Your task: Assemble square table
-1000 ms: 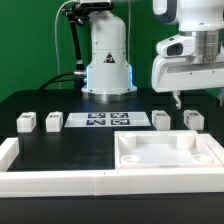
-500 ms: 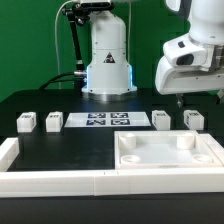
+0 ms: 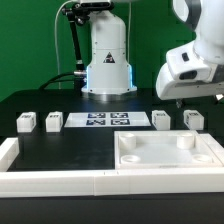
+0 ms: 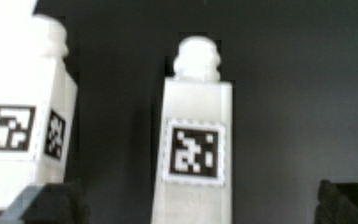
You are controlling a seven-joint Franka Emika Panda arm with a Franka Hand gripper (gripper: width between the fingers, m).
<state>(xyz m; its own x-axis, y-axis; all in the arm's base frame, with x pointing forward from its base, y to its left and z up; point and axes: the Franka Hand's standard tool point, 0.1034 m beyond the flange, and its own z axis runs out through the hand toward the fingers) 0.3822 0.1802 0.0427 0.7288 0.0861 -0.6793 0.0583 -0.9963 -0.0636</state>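
Observation:
The square table's white tray-like top (image 3: 168,157) lies at the front on the exterior view's right. Four small white tagged legs lie in a row behind it: two on the left (image 3: 26,121) (image 3: 54,121) and two on the right (image 3: 161,119) (image 3: 194,119). My gripper (image 3: 197,99) hovers just above the right pair, open and holding nothing. In the wrist view one leg (image 4: 197,120) lies in line with the gap of the gripper (image 4: 194,205), between the dark fingertips (image 4: 34,205). A second leg (image 4: 19,110) lies beside it.
The marker board (image 3: 108,120) lies flat between the two pairs of legs. Long white border rails (image 3: 60,181) run along the front and the left side (image 3: 8,150). The robot's white base (image 3: 108,60) stands behind, in front of a green backdrop.
The hand has shifted a little toward the exterior view's right and tilted. The jaws stay open. Legs and table top have not moved.

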